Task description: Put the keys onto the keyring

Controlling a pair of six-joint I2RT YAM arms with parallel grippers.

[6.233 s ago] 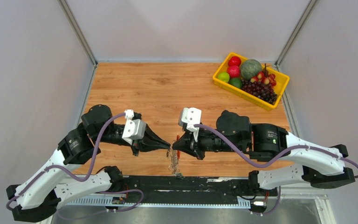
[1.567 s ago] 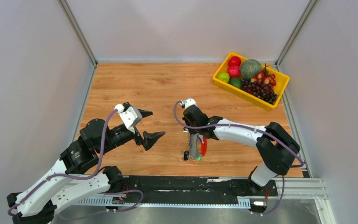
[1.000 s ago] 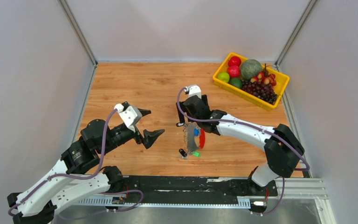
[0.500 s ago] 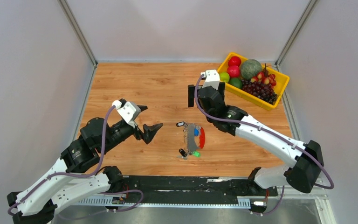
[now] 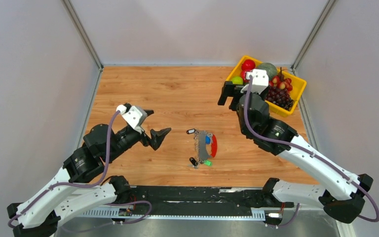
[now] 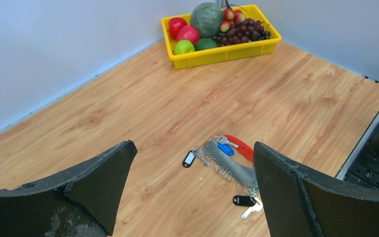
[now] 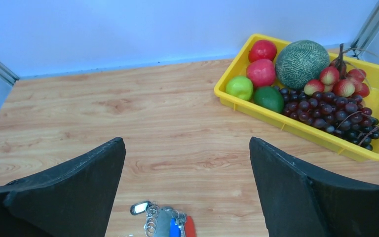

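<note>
The keyring (image 5: 205, 149) lies flat mid-bench (image 5: 153, 89), its keys (image 5: 208, 139) clustered along it. It looks light, stiff and probably slippery. The grey strip's long edges seem the surest hold, since the small keys may skid. The left pincer (image 5: 157, 123) and right pincer (image 7: 186, 143) both gape wide, holding nothing.

The top camera looks steeply down from high behind the keyring (image 5: 206, 146). The left wrist camera sits left of it, nearer, facing across toward the yellow tray (image 6: 227, 53). The right wrist camera, above it, faces the far wall. All three share both.
</note>
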